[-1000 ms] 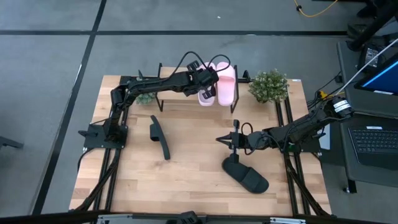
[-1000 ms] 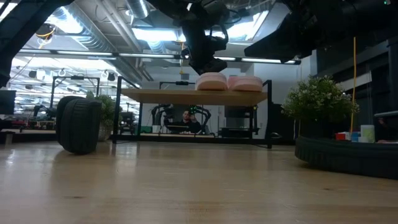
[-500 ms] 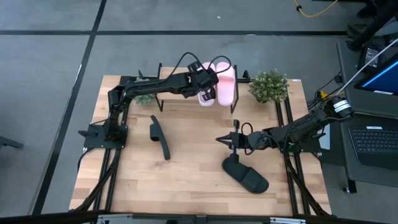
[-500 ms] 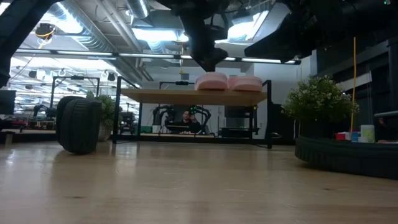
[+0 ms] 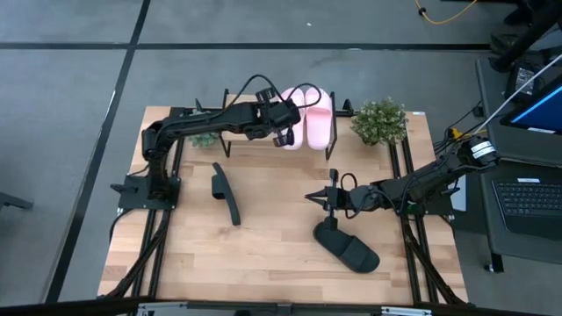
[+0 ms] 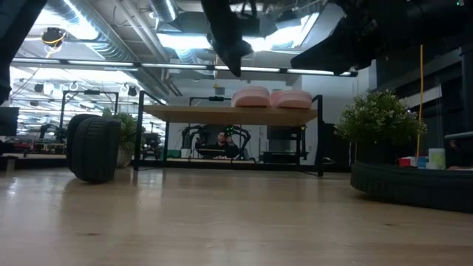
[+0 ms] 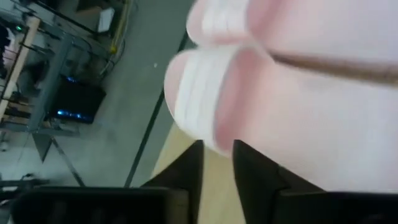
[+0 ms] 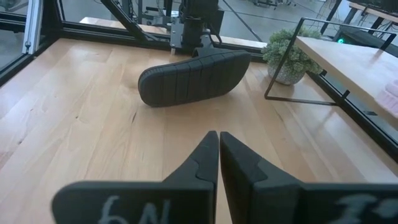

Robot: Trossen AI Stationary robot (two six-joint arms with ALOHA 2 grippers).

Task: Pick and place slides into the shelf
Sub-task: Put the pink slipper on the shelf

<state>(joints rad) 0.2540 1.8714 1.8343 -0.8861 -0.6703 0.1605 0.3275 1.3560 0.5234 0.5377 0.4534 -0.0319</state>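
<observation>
2 pink slides [image 5: 311, 118] lie parallel on the shelf [image 5: 255, 142], lengthwise front-to-back.

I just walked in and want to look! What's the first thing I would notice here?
Two pink slides sit side by side on top of the little wooden shelf at the back of the table, with the left hand just beside them. Two black slides wait on the table: one standing on its edge, one lying flat.
</observation>
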